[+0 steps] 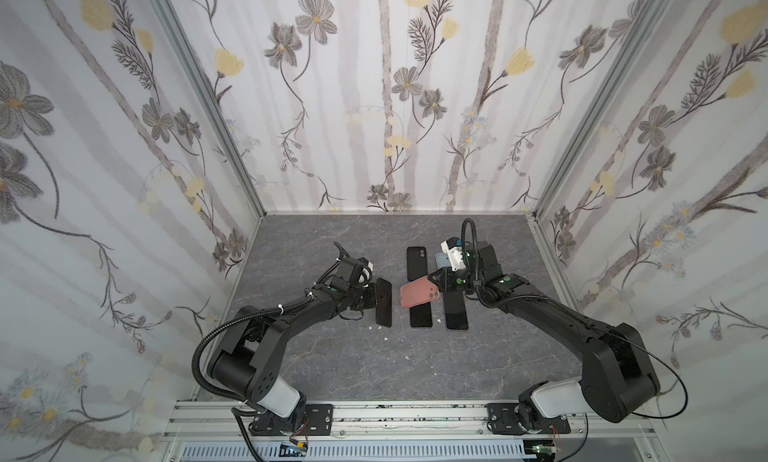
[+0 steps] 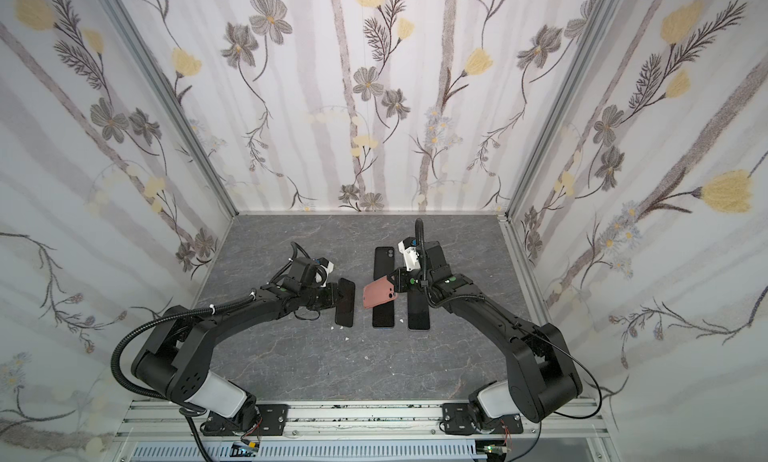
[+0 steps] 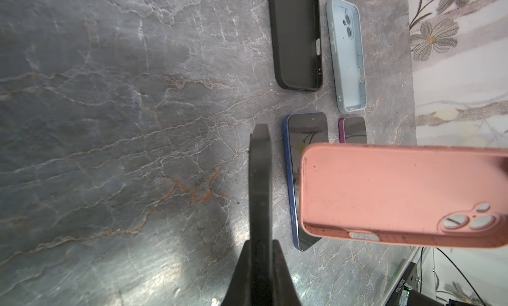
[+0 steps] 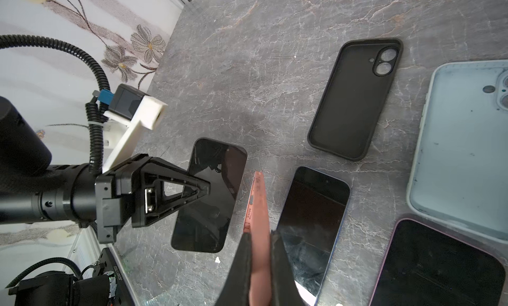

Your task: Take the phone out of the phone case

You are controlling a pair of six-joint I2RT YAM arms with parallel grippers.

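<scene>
A black phone (image 1: 383,302) (image 2: 345,302) with a dark screen is out of its case, and my left gripper (image 1: 371,300) (image 2: 334,298) is shut on one long side of it. In the left wrist view the phone (image 3: 259,181) shows edge-on between the fingers of the left gripper (image 3: 260,241). The empty pink phone case (image 1: 419,296) (image 2: 379,296) (image 3: 384,194) hangs just right of the phone with a gap between them. My right gripper (image 1: 440,287) (image 4: 261,236) is shut on the case's camera end, and the case (image 4: 258,208) shows edge-on.
On the grey marbled table lie an empty black case (image 1: 417,263) (image 4: 354,103), a light blue case (image 3: 347,57) (image 4: 461,142), a blue-edged phone (image 1: 420,314) (image 4: 313,208) and a purple-edged phone (image 1: 456,312) (image 4: 439,263). Small white crumbs (image 1: 386,338) sit nearby. Floral walls close three sides.
</scene>
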